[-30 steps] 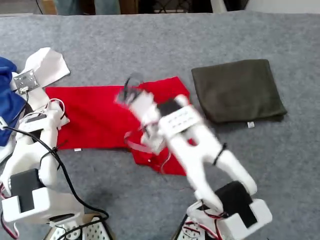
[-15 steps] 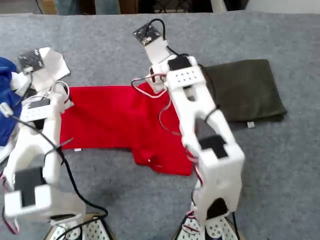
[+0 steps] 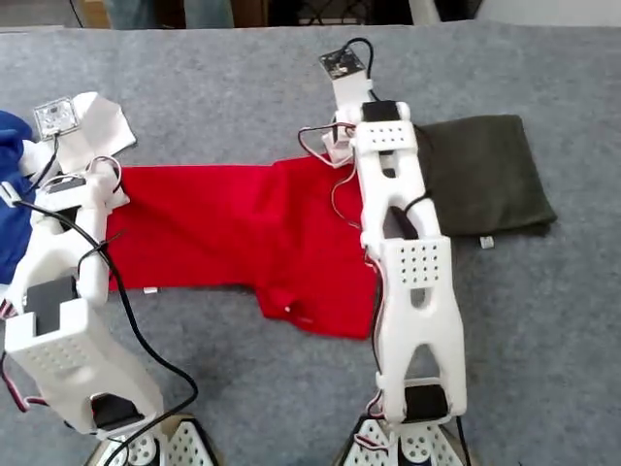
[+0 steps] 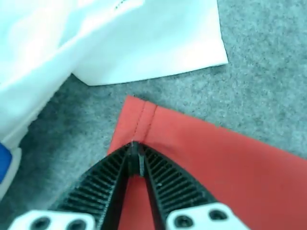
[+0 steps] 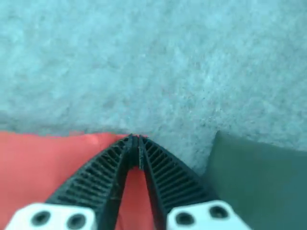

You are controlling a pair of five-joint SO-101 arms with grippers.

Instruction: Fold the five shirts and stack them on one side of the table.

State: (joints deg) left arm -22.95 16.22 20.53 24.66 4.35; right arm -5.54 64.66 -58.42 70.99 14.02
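Pinching a hemmed corner of the red shirt (image 4: 216,163) with the left gripper (image 4: 135,155), with fingers closed tight on the cloth, just beside the white shirt (image 4: 144,43). Clamping the red shirt's far edge with the right gripper (image 5: 134,143), with fingers likewise pressed together on the cloth, near the folded green shirt (image 5: 259,167). Holding the red shirt spread flat between the two arms across the middle of the grey table (image 3: 194,78), bunching up at its near side. Sitting beside a blue shirt (image 3: 12,194) at the table's left edge.
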